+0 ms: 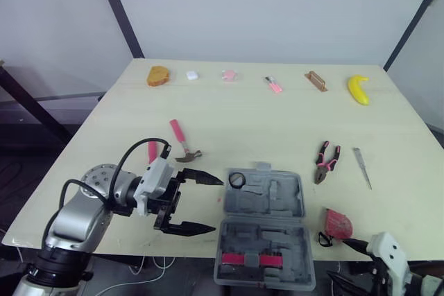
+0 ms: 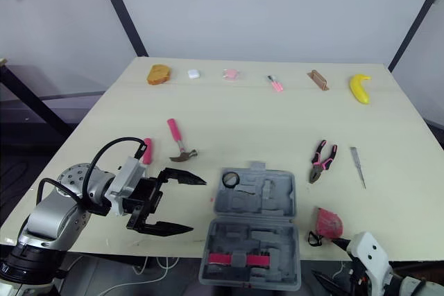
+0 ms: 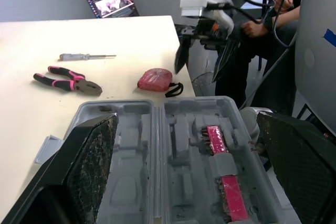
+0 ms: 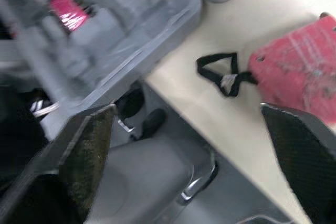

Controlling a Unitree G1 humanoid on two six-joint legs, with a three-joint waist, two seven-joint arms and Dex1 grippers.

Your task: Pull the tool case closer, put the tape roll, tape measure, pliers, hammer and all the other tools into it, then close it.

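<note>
1. The tool case lies open at the surface's near edge, ready for loading.
2. The left end effector, fingers apart, hovers just left of it, likely to steady it.
3. The right end effector, fingers spread, faces the tape measure, probably the next pick.

The tool case is grey, pliers and hammer handles pink, tape measure red, banana yellow.
</note>
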